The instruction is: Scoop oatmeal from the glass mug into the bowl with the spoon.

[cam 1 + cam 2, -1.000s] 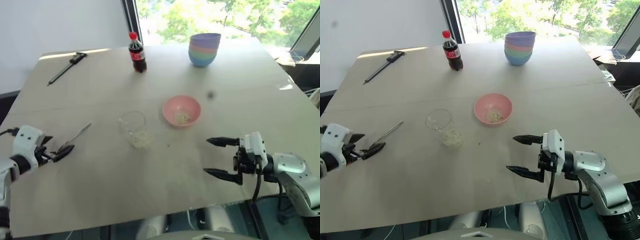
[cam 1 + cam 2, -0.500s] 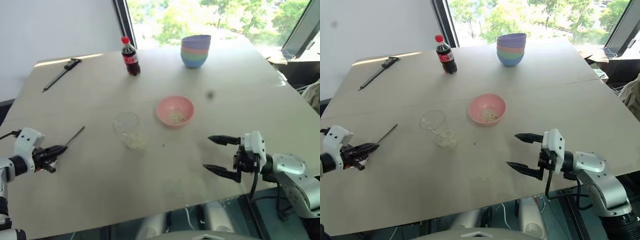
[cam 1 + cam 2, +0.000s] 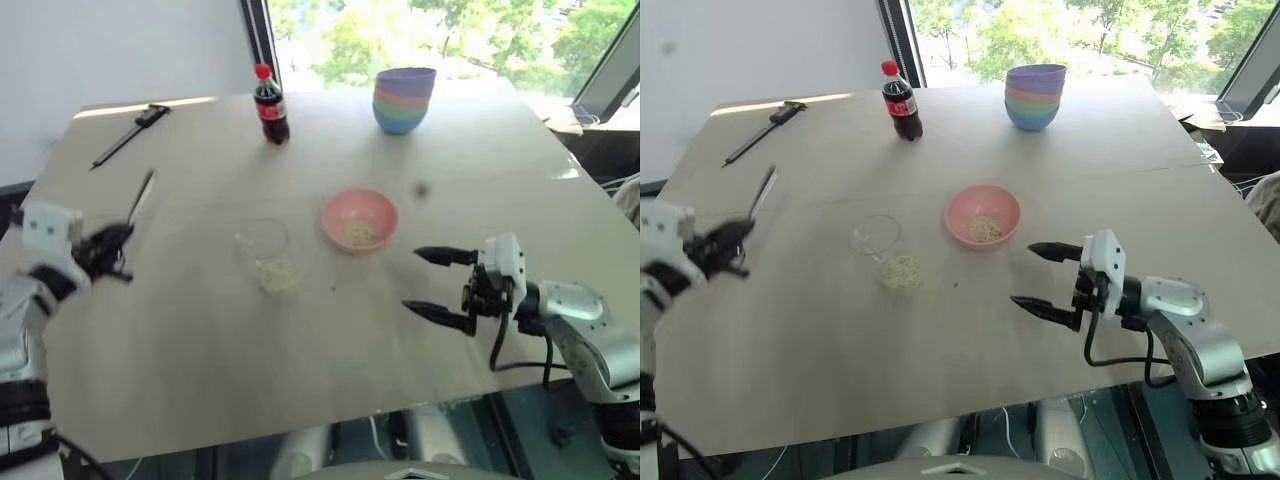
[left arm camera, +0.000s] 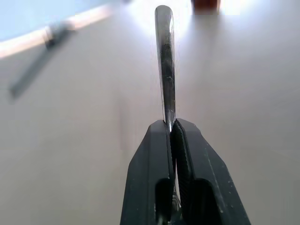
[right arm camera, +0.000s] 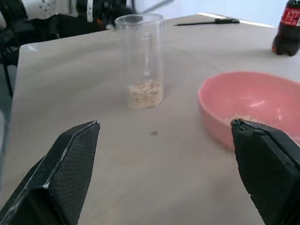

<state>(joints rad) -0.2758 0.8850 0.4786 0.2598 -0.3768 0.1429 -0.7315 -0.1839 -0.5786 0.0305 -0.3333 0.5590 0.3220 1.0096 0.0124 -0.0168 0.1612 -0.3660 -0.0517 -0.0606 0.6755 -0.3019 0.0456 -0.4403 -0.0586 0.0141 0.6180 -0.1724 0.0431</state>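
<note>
The table (image 3: 200, 330), a broad, matte, pale beige slab, carried everything I had in view. A second before, I had the left hand (image 3: 112, 240) low at the table's left edge with its black fingers spread around the spoon's handle; by this moment I saw it raised well above the surface and clamped on the spoon (image 3: 141, 197), the thin handle pinched flat between the ribbed pads (image 4: 159, 154). The spoon, shiny silver metal with a long narrow shaft, had lain flat on the table before and now stood tilted up and away from the fingers. The right hand (image 3: 436, 284) hung over the table's right side much where it had been, edged slightly forward, its two tapered black fingers wide apart and holding nothing, pointing toward the mug and bowl.

The stack of pastel bowls (image 3: 405, 98), smooth and round, sat at the far edge, unmoved. The bowl (image 3: 360, 220), shallow, pink and glossy, rested at the table's centre with a few pale flakes inside. Just to its left stood the glass mug (image 3: 264, 252), clear and straight-sided, with the oatmeal (image 5: 145, 93), dry beige flakes, in a low heap at its bottom. The dark cola bottle (image 3: 271, 105) with a red cap and the thin black tool (image 3: 130, 135) stayed at the far left.
</note>
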